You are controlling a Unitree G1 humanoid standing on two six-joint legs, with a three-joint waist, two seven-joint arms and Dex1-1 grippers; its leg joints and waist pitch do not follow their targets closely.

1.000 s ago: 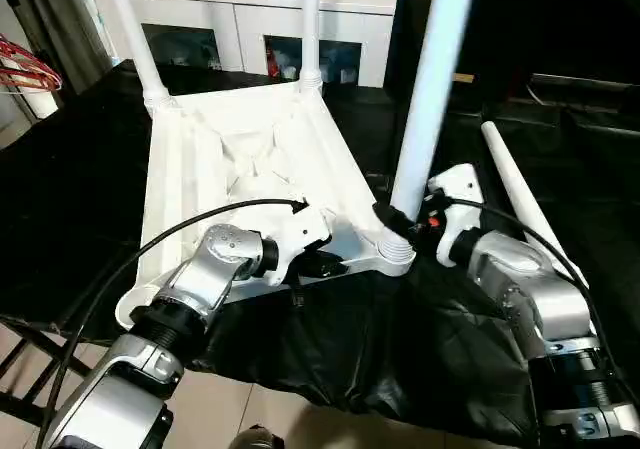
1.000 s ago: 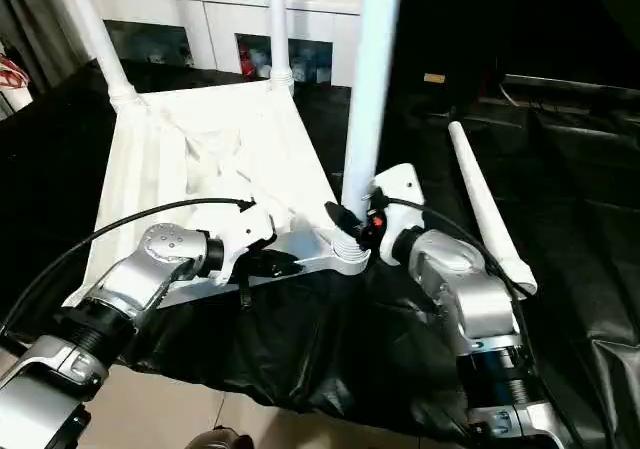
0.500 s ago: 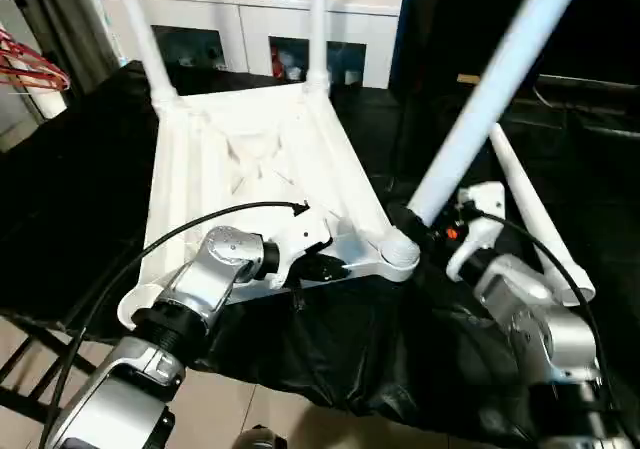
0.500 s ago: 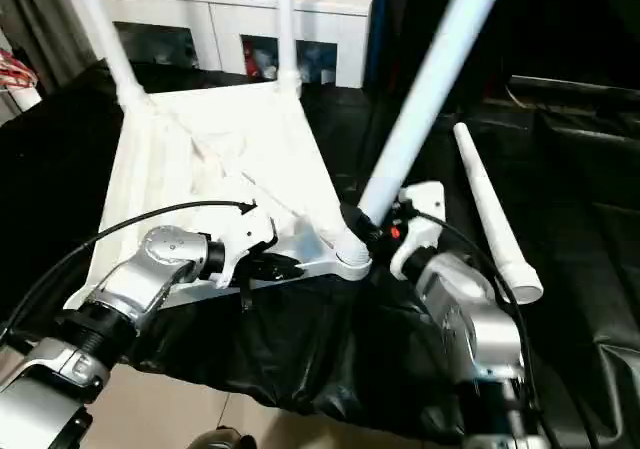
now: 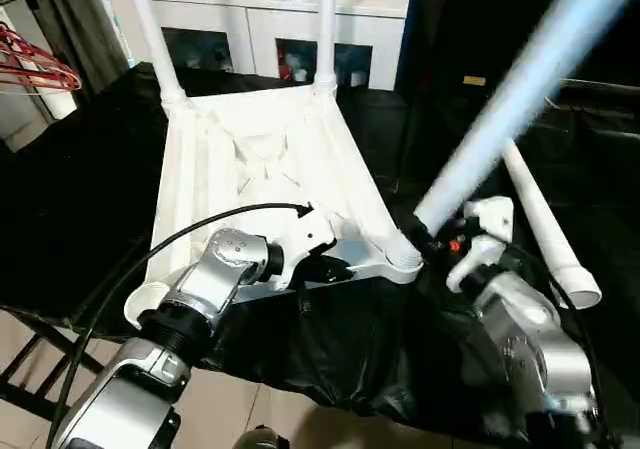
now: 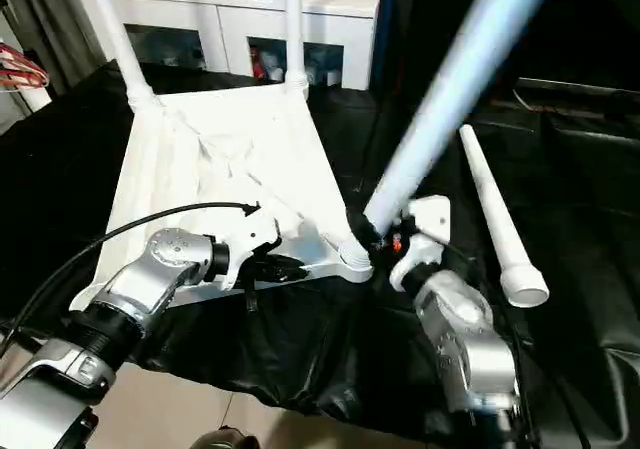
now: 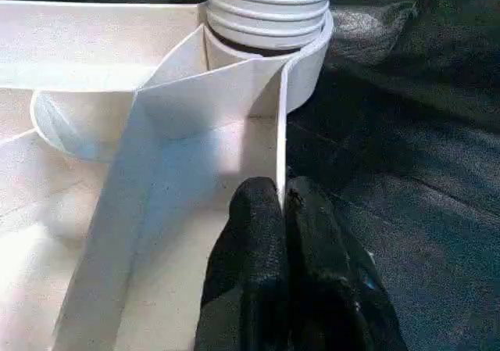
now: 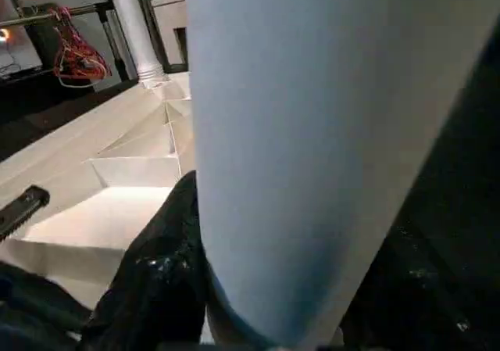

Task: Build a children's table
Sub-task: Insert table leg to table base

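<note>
Top point(image 5: 260, 184) lies upside down on black cloth point(image 5: 380, 349). Left gripper point(image 7: 281, 202) clenched on near rib. Right gripper point(image 5: 440, 244) grasps tilted leg point(image 5: 520, 89) at corner socket point(image 5: 402, 259). Leg should be stood upright before pressing home.

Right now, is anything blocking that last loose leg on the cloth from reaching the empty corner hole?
The spare leg lies right of the tabletop; the empty socket is near-left. Between them are the right gripper, its tilted leg and the left gripper.

white cabinet point(image 5: 280, 9), black cloth point(image 5: 70, 179)
</note>
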